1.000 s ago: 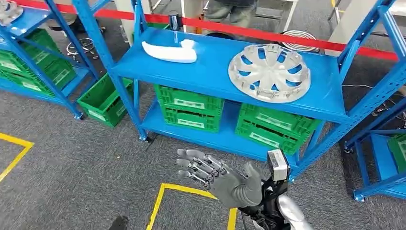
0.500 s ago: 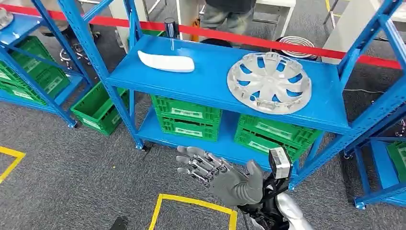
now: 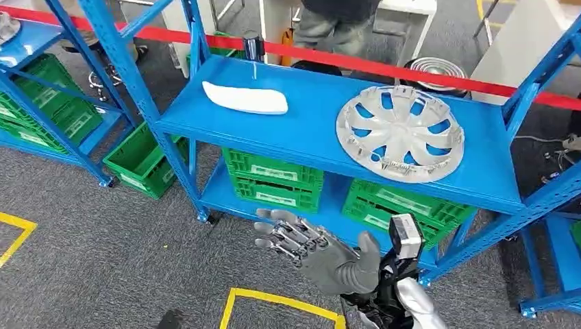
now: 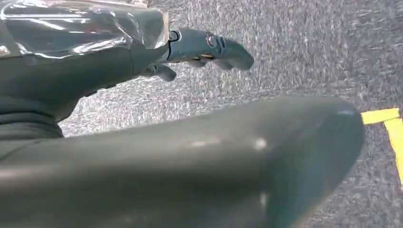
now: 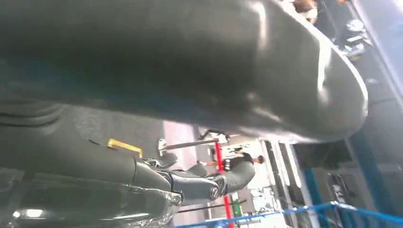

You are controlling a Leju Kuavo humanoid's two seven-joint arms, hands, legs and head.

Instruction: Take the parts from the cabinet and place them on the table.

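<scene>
Head view: blue shelf (image 3: 308, 133) of the cabinet carries two parts. The silver hubcap (image 3: 399, 132) lies flat at about 1 o'clock from the right hand (image 3: 322, 257). The white plastic piece (image 3: 244, 98) lies flat at about 11 o'clock from that hand, well apart from the hubcap. Green crates (image 3: 274, 180) sit on the lower shelf under both.

Right hand: raised in front of the shelf, below its edge, fingers (image 3: 281, 232) spread and pointing toward 10 o'clock, holding nothing, touching nothing. Left hand (image 4: 142, 57): seen in the left wrist view over grey carpet (image 4: 294, 52), fingers loosely extended, nothing in them.

Handling, judged: the hubcap looks like thin moulded plastic with a metallic finish, so light, fairly stiff but flexing at the rim, smooth and slippery on top. It lies flat on the shelf, so nothing is easy to get under. Best hold is probably the near rim, thumb on top and fingers hooked through one of the spoke openings, or slide it to the shelf edge first. A one-handed grip far from the middle may let it tip. The white piece looks light, rigid and smooth, a long curved shell; take it across its narrow width near the middle. Neither looks fragile, though both could scratch.

A person stands behind the red tape (image 3: 384, 65) at 12 o'clock.
</scene>
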